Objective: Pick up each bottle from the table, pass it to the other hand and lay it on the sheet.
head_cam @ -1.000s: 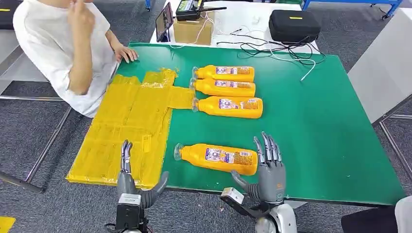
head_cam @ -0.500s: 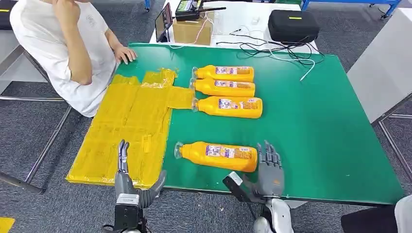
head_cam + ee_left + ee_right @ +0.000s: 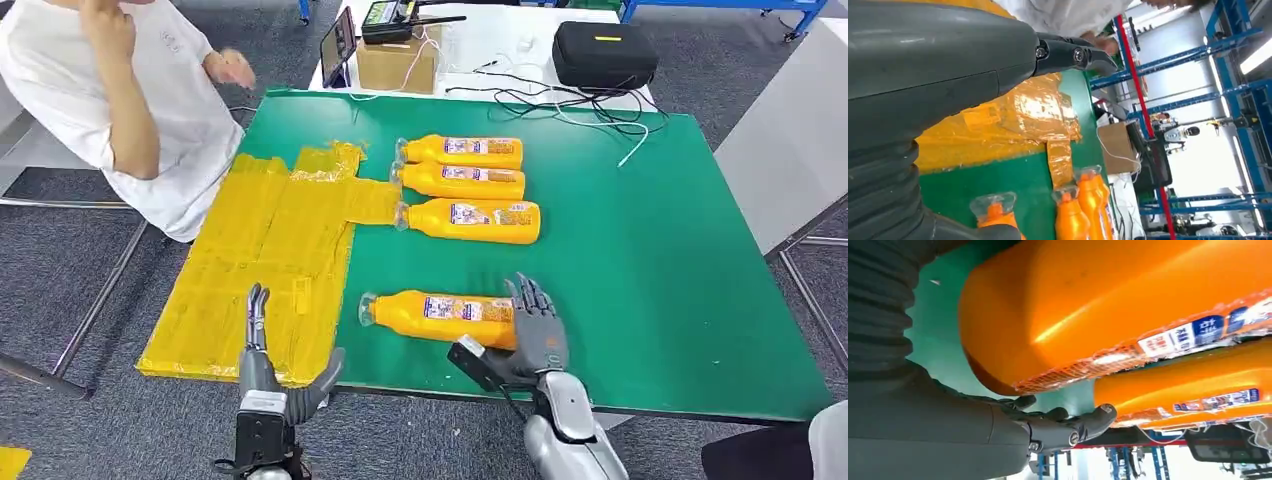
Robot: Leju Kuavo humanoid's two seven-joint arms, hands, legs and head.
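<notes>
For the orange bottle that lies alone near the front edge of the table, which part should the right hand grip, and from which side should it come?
Probably the wide base end of the nearest bottle, coming from the robot's right, where the right hand already is. The bottle lies on its side on the green table with its cap toward the yellow sheet, so the thick body faces that hand and leaves the neck end free for the left hand.

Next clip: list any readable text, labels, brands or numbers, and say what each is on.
No text is readable.
Labels on the four orange bottles: printed, too small and blurred.
Nearest bottle's label in the right wrist view: blue and white blocks, blurred.
Screens on the far white table: illegible.
</notes>
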